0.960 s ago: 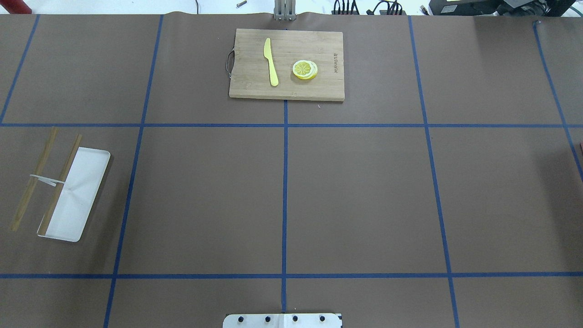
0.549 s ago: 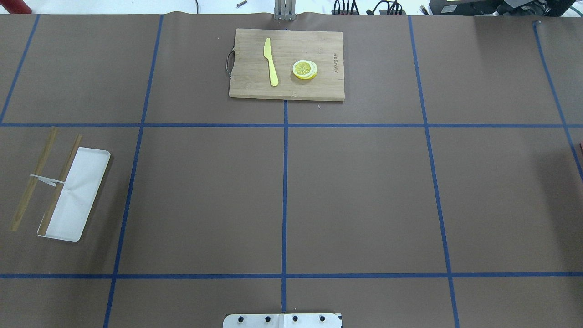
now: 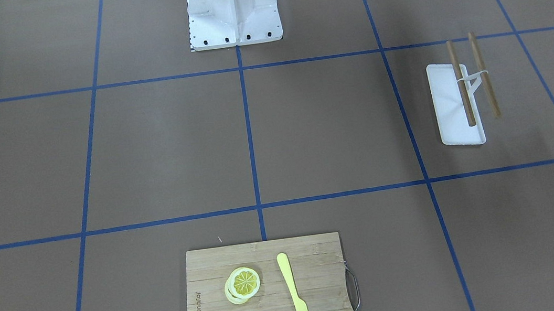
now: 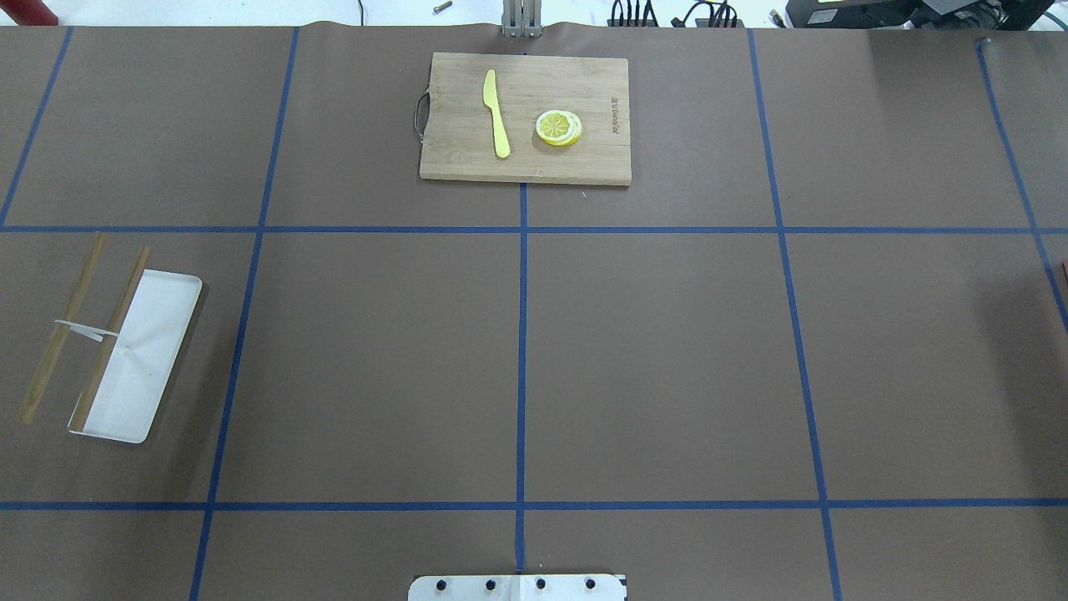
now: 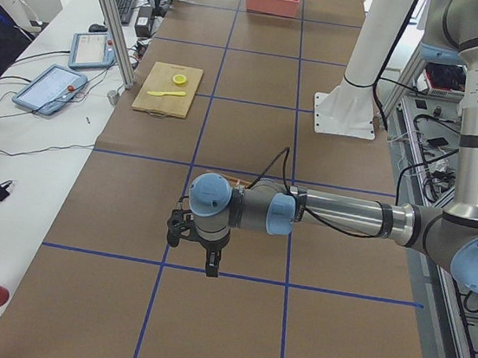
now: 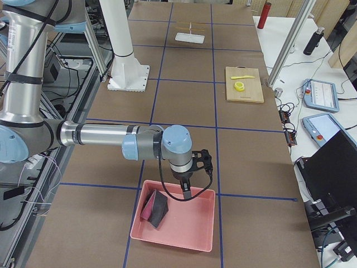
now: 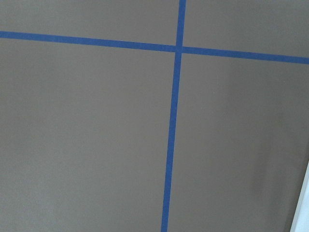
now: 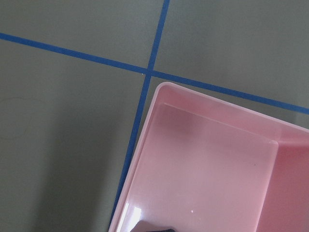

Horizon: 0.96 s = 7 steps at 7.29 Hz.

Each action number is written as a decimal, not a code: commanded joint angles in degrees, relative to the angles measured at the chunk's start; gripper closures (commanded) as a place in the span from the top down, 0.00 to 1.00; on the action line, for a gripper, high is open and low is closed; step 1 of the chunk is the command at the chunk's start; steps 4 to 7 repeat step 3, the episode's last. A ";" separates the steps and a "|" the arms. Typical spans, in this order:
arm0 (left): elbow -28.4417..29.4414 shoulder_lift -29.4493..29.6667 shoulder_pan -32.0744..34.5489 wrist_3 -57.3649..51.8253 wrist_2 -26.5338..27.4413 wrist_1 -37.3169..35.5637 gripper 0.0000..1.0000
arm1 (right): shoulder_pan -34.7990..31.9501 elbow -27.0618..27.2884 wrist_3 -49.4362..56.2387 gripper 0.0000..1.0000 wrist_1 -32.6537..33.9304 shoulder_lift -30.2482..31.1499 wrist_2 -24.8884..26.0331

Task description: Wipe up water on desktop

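The desktop [image 4: 667, 359] is a flat brown surface with a grid of blue tape lines; I see no clear water on it. My left gripper [image 5: 198, 260] shows only in the exterior left view, hanging over a tape line at the near end of the table; it is open. My right gripper [image 6: 188, 191] shows only in the exterior right view, above the rim of a pink bin [image 6: 184, 237] that holds a dark crumpled cloth [image 6: 157, 207]; it is open. The right wrist view shows the bin's corner [image 8: 166, 92] below.
A bamboo cutting board [image 4: 455, 159] at the far middle carries a yellow knife [image 4: 497, 117] and lemon slices [image 4: 557, 128]. A white tray [image 4: 154, 351] with two wooden sticks [image 4: 113, 330] lies on the left. The robot's white base [image 3: 234, 23] stands at the near middle.
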<state>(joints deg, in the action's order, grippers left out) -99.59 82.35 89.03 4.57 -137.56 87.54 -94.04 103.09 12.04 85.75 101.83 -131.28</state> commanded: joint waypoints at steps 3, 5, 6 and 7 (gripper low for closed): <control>0.09 0.00 0.00 0.00 0.01 -0.01 0.99 | 0.09 1.41 0.01 1.00 -0.05 0.82 -0.03; 0.09 0.00 0.00 0.00 0.01 -0.01 0.99 | 0.09 1.41 0.01 1.00 -0.05 0.82 -0.03; 0.09 0.00 0.00 0.00 0.01 -0.01 0.99 | 0.09 1.41 0.01 1.00 -0.05 0.82 -0.03; 0.09 0.00 0.00 0.00 0.01 -0.01 0.99 | 0.09 1.41 0.01 1.00 -0.05 0.82 -0.03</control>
